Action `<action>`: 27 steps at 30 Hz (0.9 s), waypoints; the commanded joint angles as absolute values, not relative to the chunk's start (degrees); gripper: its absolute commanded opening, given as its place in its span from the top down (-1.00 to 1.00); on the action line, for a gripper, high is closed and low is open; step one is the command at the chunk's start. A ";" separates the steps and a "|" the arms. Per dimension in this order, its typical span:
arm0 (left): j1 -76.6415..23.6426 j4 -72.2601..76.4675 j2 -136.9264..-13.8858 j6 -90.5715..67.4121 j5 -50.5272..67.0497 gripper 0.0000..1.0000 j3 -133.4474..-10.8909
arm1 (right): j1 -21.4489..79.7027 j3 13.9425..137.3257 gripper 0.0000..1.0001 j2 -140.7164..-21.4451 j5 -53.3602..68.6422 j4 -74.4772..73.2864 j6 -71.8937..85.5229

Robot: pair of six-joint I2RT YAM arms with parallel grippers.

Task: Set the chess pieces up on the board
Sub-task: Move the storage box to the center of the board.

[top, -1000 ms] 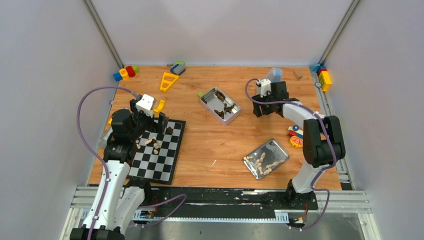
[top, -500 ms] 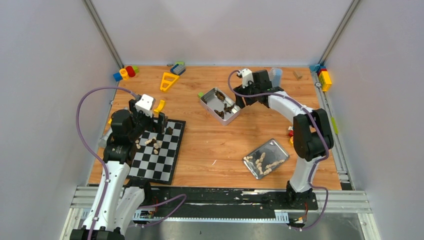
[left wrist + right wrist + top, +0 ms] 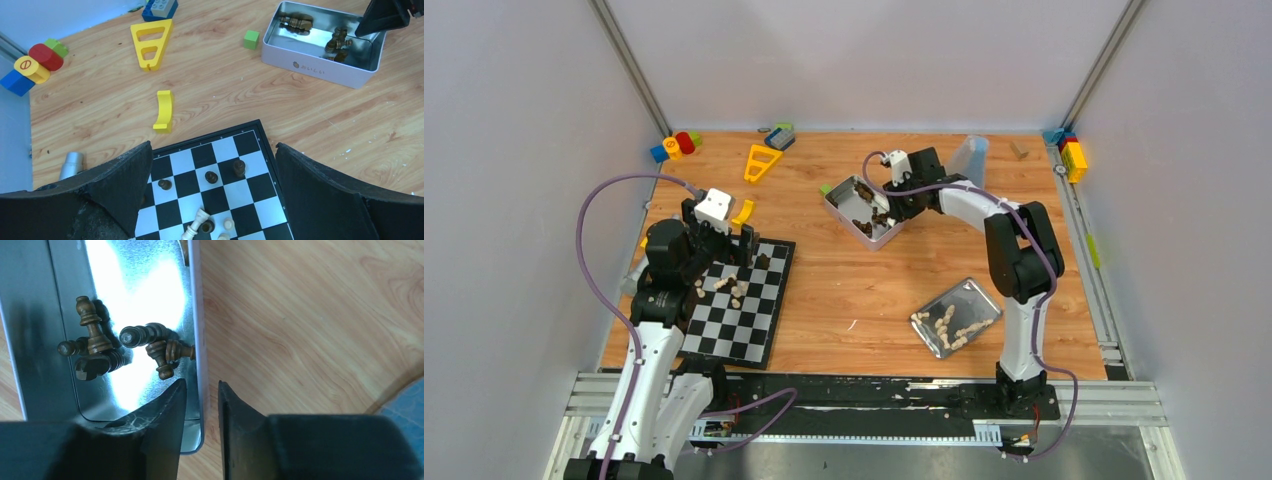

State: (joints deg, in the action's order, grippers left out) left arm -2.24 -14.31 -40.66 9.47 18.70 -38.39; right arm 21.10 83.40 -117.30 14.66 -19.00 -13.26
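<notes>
**Status: the right gripper point(image 3: 200, 390) has swung left**

Its fingers point(image 3: 165, 410), narrowly parted and empty, straddle one wall of the shiny rectangular metal tin point(image 3: 30, 315) holding tumbled dark brown wooden chess pieces point(image 3: 95, 342); closing on that wall to move the tin looks next. The left gripper point(image 3: 212, 152) gapes empty over the black-and-white checked board point(image 3: 250, 142).

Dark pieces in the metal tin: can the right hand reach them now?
Probably yes: the right hand hovers over the rim of the tin; the dark pieces lie uncovered just ahead.
</notes>
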 commanded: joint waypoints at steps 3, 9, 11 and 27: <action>-2.31 -12.56 -39.73 10.48 18.52 -1.00 -38.96 | 21.10 81.14 0.57 -114.59 11.18 -18.37 -13.24; -2.37 -12.65 -39.46 10.51 18.79 -1.00 -38.94 | 20.11 75.42 0.78 -109.63 8.88 -18.30 -13.80; -2.37 -12.70 -39.45 10.45 18.94 -1.00 -38.94 | 19.28 73.23 0.83 -107.23 8.12 -18.33 -13.80; -2.37 -12.97 -39.46 10.81 19.70 -1.00 -38.95 | 6.94 53.89 0.97 -91.30 5.57 -18.20 -11.61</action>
